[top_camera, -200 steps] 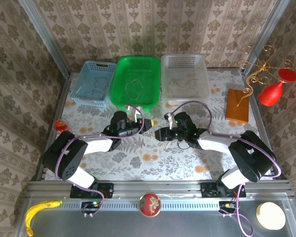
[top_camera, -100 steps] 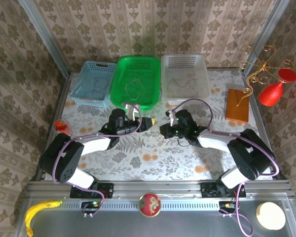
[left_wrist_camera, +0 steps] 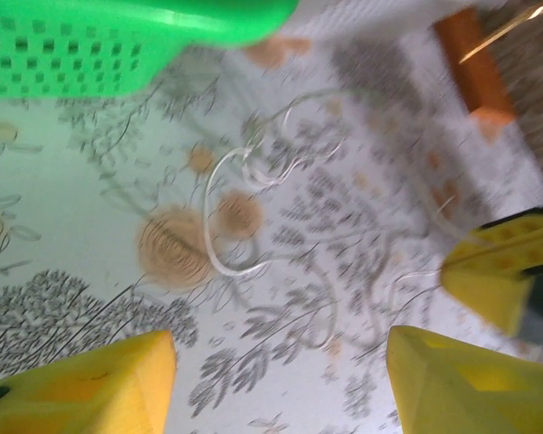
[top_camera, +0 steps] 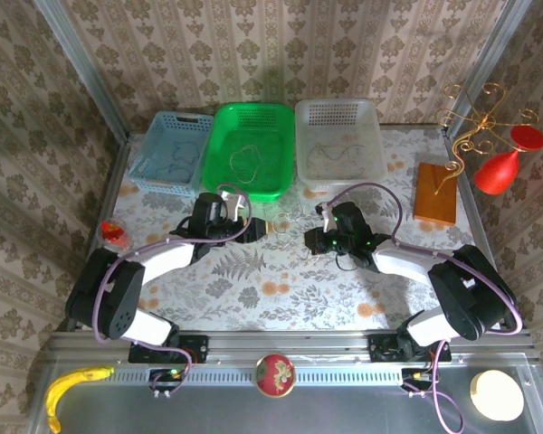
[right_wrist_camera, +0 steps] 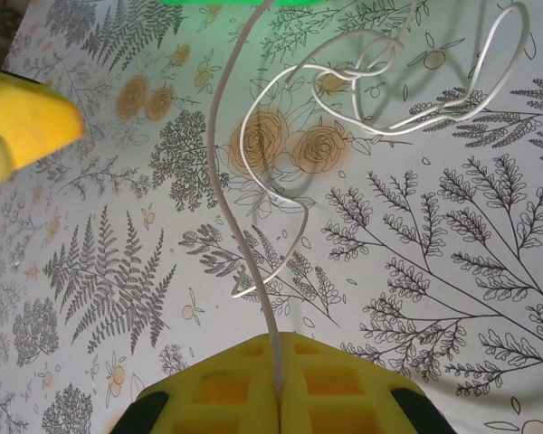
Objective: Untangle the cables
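Right pincer (right_wrist_camera: 276, 393) pinched on a whitish cable (right_wrist_camera: 270, 344) over the floral tablecloth (right_wrist_camera: 452, 298); left pincer (left_wrist_camera: 281, 371) spread.

The white-shelled left arm (top_camera: 167, 261) and right arm (top_camera: 405, 262) carry black joints, purple hoses (top_camera: 366, 185), yellow end effector fingers (right_wrist_camera: 226, 389).

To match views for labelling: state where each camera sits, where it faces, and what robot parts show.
Top external: above, behind the bases, looking down at the table; both arms, left gripper, right gripper.
Left wrist: on the left arm, looking low across at the whitish cable; own open fingers.
Right wrist: on the right arm, looking down; own shut fingers pinch the cable.
Both wrist views share the cable on the flowered table.
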